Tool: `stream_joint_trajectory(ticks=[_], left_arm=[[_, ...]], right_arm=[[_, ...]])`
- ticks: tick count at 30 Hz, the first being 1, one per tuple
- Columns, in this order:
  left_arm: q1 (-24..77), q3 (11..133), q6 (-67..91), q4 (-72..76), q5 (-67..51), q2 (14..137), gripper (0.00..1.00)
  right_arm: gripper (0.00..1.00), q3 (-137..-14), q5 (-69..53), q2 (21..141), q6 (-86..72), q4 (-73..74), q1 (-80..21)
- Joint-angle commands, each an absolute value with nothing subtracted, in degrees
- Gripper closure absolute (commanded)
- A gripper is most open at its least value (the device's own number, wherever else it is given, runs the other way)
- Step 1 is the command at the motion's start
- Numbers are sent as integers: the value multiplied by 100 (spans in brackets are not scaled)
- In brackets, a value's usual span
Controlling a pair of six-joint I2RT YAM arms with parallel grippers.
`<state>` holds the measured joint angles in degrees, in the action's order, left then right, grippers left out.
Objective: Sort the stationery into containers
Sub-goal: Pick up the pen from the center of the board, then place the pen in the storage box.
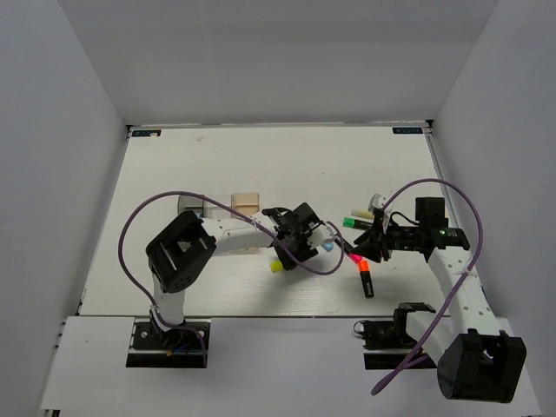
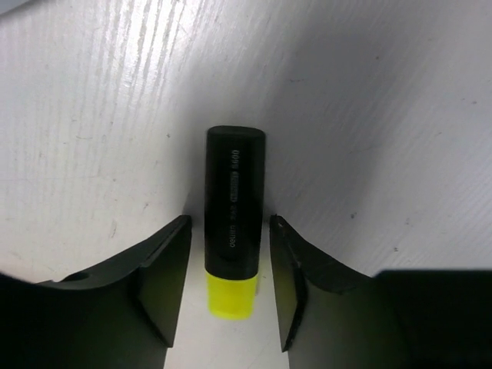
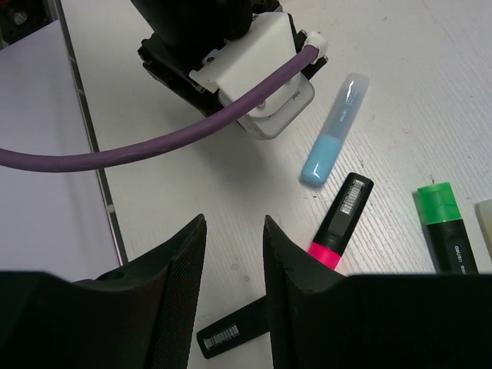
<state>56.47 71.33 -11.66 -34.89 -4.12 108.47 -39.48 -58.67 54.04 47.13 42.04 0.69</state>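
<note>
Between the left fingers: yellow highlighter (image 2: 234,192) lay flat near the middle of the table (image 1: 174,156), a bit toward the near edge
Long axis: ran parallel to the finger faces, with the yellow end toward the wrist and the black end pointing away
Left gripper (image 2: 231,223): partly open and straddling it, with thin gaps on both sides, so imo not clamped yet
Next move: judging by that, just a squeeze, no turning needed
Nearer arm: left by far, since it was right on top of it
Right gripper (image 3: 233,227): narrow gap, nothing in it, hovering over the orange highlighter (image 1: 367,282) toward the right edge
Highlighter count: four, namely the yellow, the orange, a pink highlighter (image 3: 338,223) and a green highlighter (image 3: 446,231)
Marker count: two, one light-blue and one pale yellow
Trays: only the tan tray (image 1: 248,205) was clear to me; the left arm hid the rest
</note>
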Motion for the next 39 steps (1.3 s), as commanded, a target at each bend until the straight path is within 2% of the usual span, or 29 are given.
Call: stream_joint_trajectory(ticks=[1, 2, 3, 5, 6, 10, 11, 12, 13, 14, 18, 19, 21, 22, 23, 26, 27, 28, 29, 31, 35, 38, 39], left_arm=[[5722, 6891, -1204, -3428, -221, 10942, 45], [5722, 6812, -1204, -3410, -202, 10960, 48], [5722, 6785, -1195, -3358, -193, 10977, 55], [5722, 6724, -1204, -3392, -167, 11004, 65], [5722, 6706, -1178, -3427, -167, 11013, 74], [5730, 6767, -1143, -3498, -220, 10925, 90], [5730, 6802, -1116, -3533, -202, 10890, 93], [5730, 6968, -1073, -3612, -202, 10742, 98], [5739, 7022, -1003, -3665, -202, 10662, 99], [5739, 7075, -985, -3709, -185, 10592, 100], [5626, 7426, -756, -3788, -237, 9977, 100], [5590, 7462, -625, -3762, -281, 9775, 100], [5406, 7497, -266, -3701, -316, 9467, 100], [5153, 7480, -177, -3648, -369, 9135, 100], [5046, 7384, 216, -3604, -360, 9019, 100], [4554, 7130, 674, -3393, -238, 8430, 100], [4466, 7093, 729, -3375, 189, 8333, 100], [4160, 7049, 790, -3392, 385, 8088, 100], [4018, 7040, 1035, -3567, 613, 8034, 100], [3351, 7119, 1194, -3761, 932, 8007, 100], [2419, 7075, 1178, -4121, 589, 8181, 100], [2145, 7014, 1081, -4192, 554, 8392, 100], [2066, 6988, 1081, -4166, 562, 8437, 100]], right_arm=[[61, -4052, -6021, 5300, 4755, 4263, 97], [61, -4034, -6021, 5282, 4755, 4254, 105], [61, -4034, -6021, 5291, 4755, 4271, 114], [61, -4034, -6021, 5265, 4737, 4263, 123], [61, -4043, -6029, 5265, 4737, 4263, 106], [61, -4052, -6003, 5265, 4720, 4263, 106], [58, -4043, -6012, 5256, 4728, 4271, 105], [37, -4043, -5968, 5247, 4711, 4263, 114], [21, -4043, -5933, 5221, 4694, 4237, 114], [10, -4043, -5933, 5212, 4685, 4228, 114], [11, -3973, -5950, 5177, 4702, 4184, 114], [16, -3990, -5933, 5168, 4702, 4192, 114], [59, -3999, -5828, 5238, 4571, 4140, 106], [94, -4043, -5792, 5264, 4509, 4122, 105], [100, -4060, -5618, 5282, 4317, 4044, 114], [99, -4061, -5467, 5326, 3956, 3850, 105], [65, -4052, -5476, 5344, 3755, 3771, 97], [16, -4060, -5476, 5361, 3649, 3718, 97], [9, -4069, -5441, 5361, 3578, 3683, 105], [9, -4061, -5502, 5344, 3446, 3621, 105], [9, -3937, -5406, 5247, 3182, 3314, 97], [40, -3972, -5318, 5308, 3112, 3287, 105], [77, -4034, -5265, 5343, 3050, 3287, 105]])
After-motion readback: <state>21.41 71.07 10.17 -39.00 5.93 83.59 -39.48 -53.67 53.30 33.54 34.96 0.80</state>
